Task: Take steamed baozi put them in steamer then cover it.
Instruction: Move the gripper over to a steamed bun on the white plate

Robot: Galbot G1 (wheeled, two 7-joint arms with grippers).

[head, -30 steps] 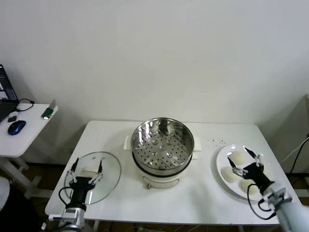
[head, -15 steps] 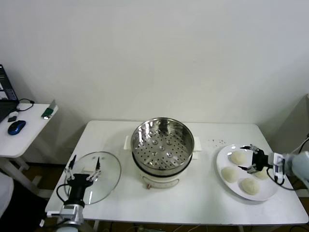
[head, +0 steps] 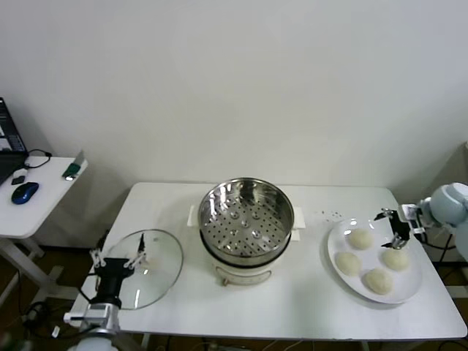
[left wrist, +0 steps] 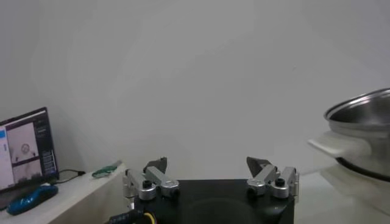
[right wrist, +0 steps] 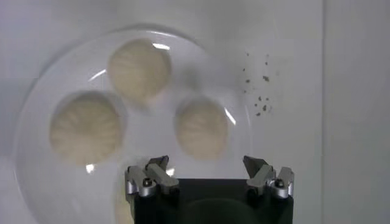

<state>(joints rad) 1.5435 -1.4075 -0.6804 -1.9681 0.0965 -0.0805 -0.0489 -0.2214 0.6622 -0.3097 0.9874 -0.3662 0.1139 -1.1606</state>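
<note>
At the lower left of the head view, the left gripper [head: 115, 261] hangs with jaws spread and empty over the near edge of the glass cover [head: 146, 274], which lies flat on the white table [head: 292, 296]. At lower right, four baozi [head: 351, 263] sit on a white plate [head: 413, 289]; the right gripper [head: 391, 227], jaws wide and holding nothing, hovers above the plate's far edge. At centre frame, farther back, the steamer [head: 246, 219] stands uncovered, its perforated floor bare. At far left, a side desk [head: 44, 194] carries a blue mouse [head: 25, 192].
</note>
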